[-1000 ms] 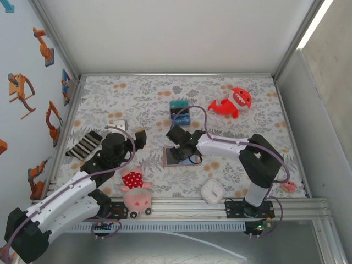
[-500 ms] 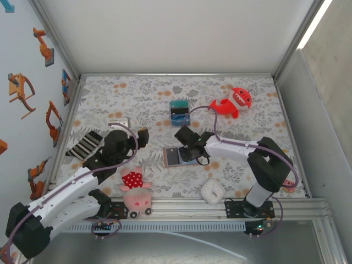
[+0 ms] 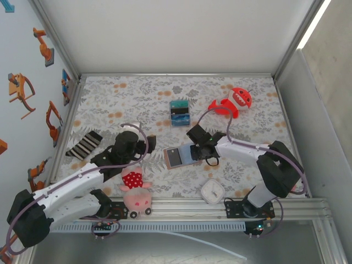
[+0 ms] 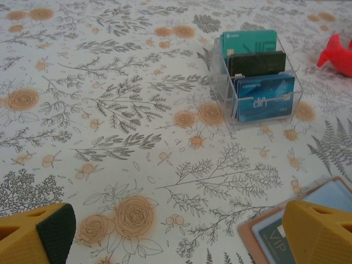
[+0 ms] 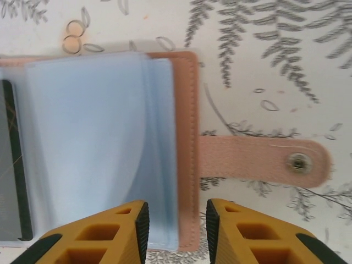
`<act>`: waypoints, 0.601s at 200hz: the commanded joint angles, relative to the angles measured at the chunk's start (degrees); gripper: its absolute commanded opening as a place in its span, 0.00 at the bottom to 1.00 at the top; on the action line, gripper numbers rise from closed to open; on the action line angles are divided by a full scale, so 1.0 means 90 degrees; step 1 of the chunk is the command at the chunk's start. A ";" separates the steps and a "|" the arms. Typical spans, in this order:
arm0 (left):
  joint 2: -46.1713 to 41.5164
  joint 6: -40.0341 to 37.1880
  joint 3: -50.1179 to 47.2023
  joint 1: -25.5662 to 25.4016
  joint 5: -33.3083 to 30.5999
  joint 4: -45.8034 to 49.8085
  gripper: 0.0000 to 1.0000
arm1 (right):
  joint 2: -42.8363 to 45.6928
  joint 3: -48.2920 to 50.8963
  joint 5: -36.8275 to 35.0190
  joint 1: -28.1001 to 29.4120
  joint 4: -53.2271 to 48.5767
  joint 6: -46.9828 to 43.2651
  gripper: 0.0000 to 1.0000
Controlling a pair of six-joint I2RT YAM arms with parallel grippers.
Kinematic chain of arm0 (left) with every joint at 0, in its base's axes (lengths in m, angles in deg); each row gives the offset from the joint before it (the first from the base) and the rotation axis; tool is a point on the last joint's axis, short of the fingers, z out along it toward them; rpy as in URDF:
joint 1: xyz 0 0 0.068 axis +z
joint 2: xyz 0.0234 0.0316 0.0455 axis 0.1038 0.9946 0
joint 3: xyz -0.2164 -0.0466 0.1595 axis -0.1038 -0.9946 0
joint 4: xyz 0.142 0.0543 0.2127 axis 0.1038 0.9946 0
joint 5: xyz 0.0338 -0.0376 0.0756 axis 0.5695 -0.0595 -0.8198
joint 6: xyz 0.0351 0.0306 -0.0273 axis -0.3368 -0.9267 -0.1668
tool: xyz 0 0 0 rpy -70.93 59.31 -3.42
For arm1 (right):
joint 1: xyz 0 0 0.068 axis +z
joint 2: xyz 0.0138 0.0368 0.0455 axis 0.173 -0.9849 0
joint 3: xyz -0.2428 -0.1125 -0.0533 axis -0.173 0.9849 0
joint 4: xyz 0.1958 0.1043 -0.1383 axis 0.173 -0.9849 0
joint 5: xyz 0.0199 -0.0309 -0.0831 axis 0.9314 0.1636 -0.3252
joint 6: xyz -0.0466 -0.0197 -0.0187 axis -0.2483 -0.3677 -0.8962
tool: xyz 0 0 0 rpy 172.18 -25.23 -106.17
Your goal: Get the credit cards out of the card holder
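My left gripper (image 4: 176, 228) hangs wide open and empty beside the card holder (image 3: 179, 158), which lies unfolded mid-table. My right gripper (image 5: 177, 212) has its jaws slightly apart over the snap-tab edge; whether it pinches anything, I cannot tell. The credit cards (image 4: 273, 240) sit inside, so I judge that all the removing remains.

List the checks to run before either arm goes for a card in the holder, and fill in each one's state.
1. Card holder open and lying flat on the table: ok.
2. Snap tab undone, lying out to the side: ok.
3. A card to go for: a dark card shows inside the holder: ok.
4. Left gripper open, empty, short of the holder: ok.
5. Right gripper jaws apart over the holder's tab-side edge: ok. Touching the holder: cannot tell.
6. How many cards are inside: cannot tell.
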 commanded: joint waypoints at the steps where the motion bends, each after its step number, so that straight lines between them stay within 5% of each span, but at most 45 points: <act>1: 0.0114 -0.0208 0.0162 -0.0187 -0.0294 0.0209 0.97 | 0.0373 0.0127 -0.0141 -0.0159 -0.0144 0.0240 0.34; 63: 0.1105 -0.0655 0.0469 -0.0659 -0.0756 0.0315 0.97 | 0.1201 0.0075 -0.0242 -0.0285 -0.0368 0.0246 0.33; 120: 0.1893 -0.0830 0.0779 -0.0764 -0.0343 0.0019 0.97 | 0.1415 -0.0052 0.0063 -0.0287 -0.0293 0.0206 0.33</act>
